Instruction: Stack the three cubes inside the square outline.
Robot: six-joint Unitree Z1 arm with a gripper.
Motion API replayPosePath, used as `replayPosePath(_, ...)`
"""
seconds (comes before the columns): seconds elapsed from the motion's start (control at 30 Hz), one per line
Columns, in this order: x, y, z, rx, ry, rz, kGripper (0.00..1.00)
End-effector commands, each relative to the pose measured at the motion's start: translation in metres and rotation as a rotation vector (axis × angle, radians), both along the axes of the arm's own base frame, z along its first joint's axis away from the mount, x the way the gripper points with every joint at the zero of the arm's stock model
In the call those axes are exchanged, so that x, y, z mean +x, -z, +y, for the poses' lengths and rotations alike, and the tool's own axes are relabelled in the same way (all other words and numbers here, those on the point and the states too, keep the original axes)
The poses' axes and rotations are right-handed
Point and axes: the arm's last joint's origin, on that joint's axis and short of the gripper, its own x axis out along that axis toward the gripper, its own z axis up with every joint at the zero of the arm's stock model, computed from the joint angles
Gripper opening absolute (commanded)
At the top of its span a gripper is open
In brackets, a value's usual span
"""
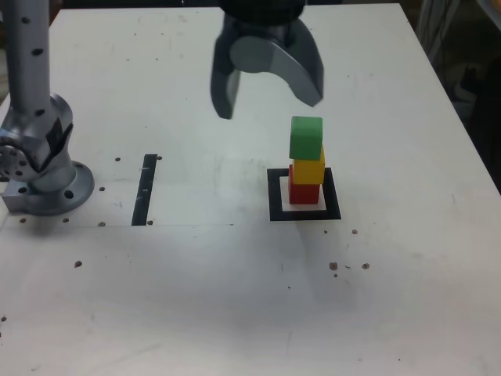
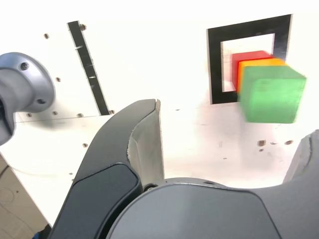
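A: Exterior view. What stands inside the square outline [image 1: 304, 213]?

B: A column of three cubes. The red cube [image 1: 304, 190] sits on the outline's white centre, the yellow cube [image 1: 309, 167] rests on it, and the green cube [image 1: 305, 137] tops the stack. The green cube is turned a little against the two below and overhangs them slightly.

A: Where on the desk [image 1: 235, 298] is the outline?

B: Towards the exterior view's right of the middle, well apart from every edge. A straight black tape strip [image 1: 145, 189] lies on the desk to the exterior view's left of it, and the arm's grey base [image 1: 43, 168] stands near the left edge in that view.

A: State of the gripper [image 1: 270, 98]?

B: Its jaws stand wide apart and hold nothing. It hangs in the air above the desk, above the stack and a little to the exterior view's left of it, touching no cube.

A: Does the wrist view agree?

B: Yes. One dark jaw shows in the foreground and the edge of the other at the side, with a broad gap between them. Through that gap the green cube [image 2: 271, 94] is seen from above, with rims of the yellow cube [image 2: 259, 63] and red cube [image 2: 246, 57] showing past it, the green cube jutting past the square outline [image 2: 217, 64] in that view. The tape strip [image 2: 89, 67] and the arm's base [image 2: 25, 87] also appear
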Motion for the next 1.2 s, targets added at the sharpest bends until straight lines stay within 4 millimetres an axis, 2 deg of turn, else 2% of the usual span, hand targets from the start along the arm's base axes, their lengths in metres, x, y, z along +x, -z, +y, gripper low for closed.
replayPosePath(0.0, -0.014, -0.004, 0.005, -0.004, -0.006, 0.004, 0.99)
replayPosePath(0.1, -0.033, 0.001, 0.011, -0.004, -0.021, 0.037, 0.99)
replayPosePath(0.2, -0.048, 0.016, 0.016, -0.008, -0.038, 0.087, 0.99)
replayPosePath(0.4, -0.057, 0.058, 0.018, -0.033, -0.05, 0.133, 0.99)
replayPosePath(0.67, -0.077, 0.095, 0.032, -0.032, -0.09, 0.193, 0.99)
replayPosePath(0.83, -0.085, 0.105, 0.036, -0.045, -0.071, 0.15, 0.99)
replayPosePath(1.17, -0.102, 0.107, 0.04, -0.044, -0.065, 0.149, 0.99)
